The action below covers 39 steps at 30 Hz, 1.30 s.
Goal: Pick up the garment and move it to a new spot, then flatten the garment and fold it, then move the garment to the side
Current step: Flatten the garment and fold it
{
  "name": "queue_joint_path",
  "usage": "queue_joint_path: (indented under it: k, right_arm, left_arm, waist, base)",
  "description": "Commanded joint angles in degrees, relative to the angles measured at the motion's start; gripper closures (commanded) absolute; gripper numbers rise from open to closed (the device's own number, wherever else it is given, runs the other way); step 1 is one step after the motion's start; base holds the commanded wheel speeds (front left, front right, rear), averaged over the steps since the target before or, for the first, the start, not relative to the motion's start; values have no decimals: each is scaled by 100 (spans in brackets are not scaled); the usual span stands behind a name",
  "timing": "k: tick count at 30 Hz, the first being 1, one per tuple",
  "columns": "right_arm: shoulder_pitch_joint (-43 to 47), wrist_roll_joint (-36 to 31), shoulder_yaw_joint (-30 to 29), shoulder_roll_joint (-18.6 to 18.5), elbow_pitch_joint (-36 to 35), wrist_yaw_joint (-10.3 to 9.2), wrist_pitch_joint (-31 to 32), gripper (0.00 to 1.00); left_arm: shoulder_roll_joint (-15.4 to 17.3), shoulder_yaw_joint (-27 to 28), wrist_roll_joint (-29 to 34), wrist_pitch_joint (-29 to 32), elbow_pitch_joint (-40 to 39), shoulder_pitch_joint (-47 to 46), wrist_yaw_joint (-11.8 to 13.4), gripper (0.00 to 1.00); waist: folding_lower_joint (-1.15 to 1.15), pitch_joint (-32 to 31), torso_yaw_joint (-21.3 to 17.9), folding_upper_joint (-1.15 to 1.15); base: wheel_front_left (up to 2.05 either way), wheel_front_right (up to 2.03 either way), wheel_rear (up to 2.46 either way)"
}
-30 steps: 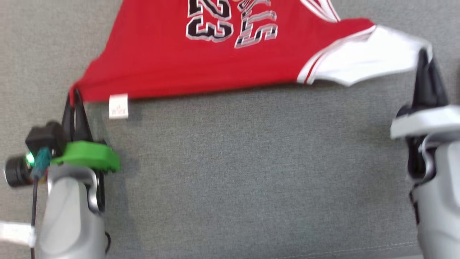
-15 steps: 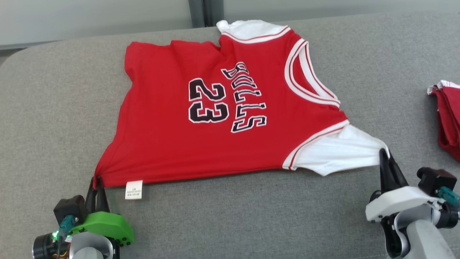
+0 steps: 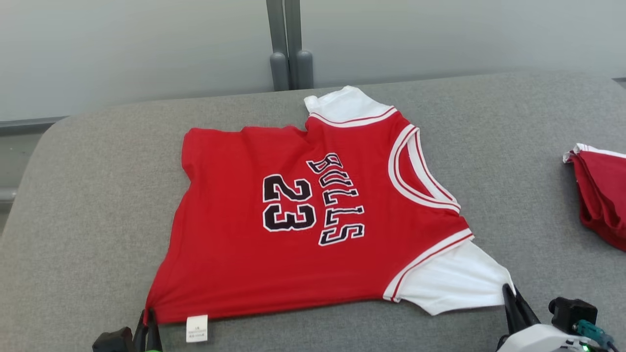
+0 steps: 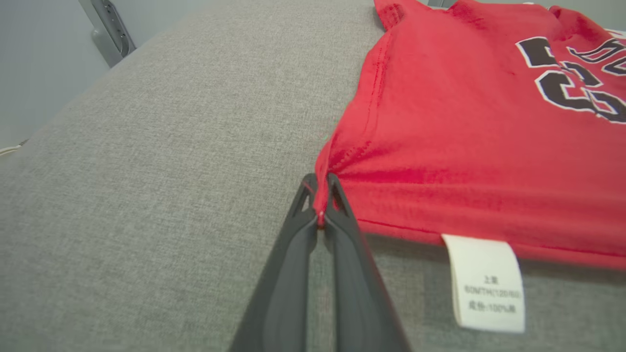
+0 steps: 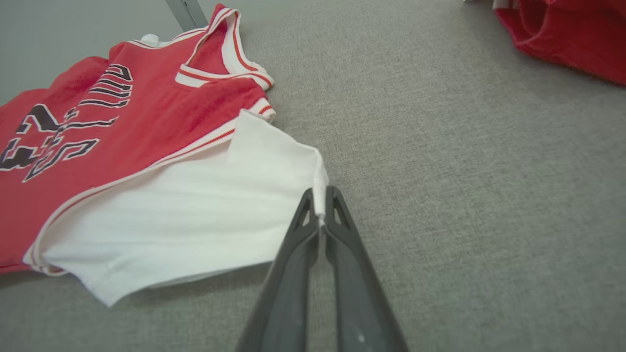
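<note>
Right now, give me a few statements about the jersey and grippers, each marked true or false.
1. The left gripper is shut on a red hem corner of the jersey. True.
2. The right gripper holds the collar. False: it pinches the edge of the white sleeve.
3. The jersey lies number side up on the cushion. True.
4. The label hangs beside the right gripper. False: it hangs from the hem beside the left gripper.
5. A second red garment lies to the jersey's right, apart from it. True.
</note>
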Motion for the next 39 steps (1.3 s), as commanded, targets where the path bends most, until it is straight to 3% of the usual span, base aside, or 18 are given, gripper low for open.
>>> queue_joint_path:
  k: [1,16,26,39]
  right_arm:
    - [139,38,-10,-94,33,-25,-20,100]
    - [294,227,174,-18,-315,-20,-19,100]
    - [-592,280,32,109,-613,-19,-19,100]
    - [-1910,-133,-25,90,-100,-19,-19,100]
  left_arm:
    - [79,-3,-41,4,-10,126,60,100]
    - [67,-681,-458,5,-202,567,210,100]
    - [61,-654,-296,5,-686,-292,161,100]
    - [62,-771,-299,5,-330,-1437,210,100]
  waist:
    - [0,-135,32,0]
    - [0,-135,93,0]
    - [0,298,174,0]
    - [0,925,315,0]
  base:
    - [0,0,0]
    - [0,0,0]
    - [0,0,0]
    - [0,0,0]
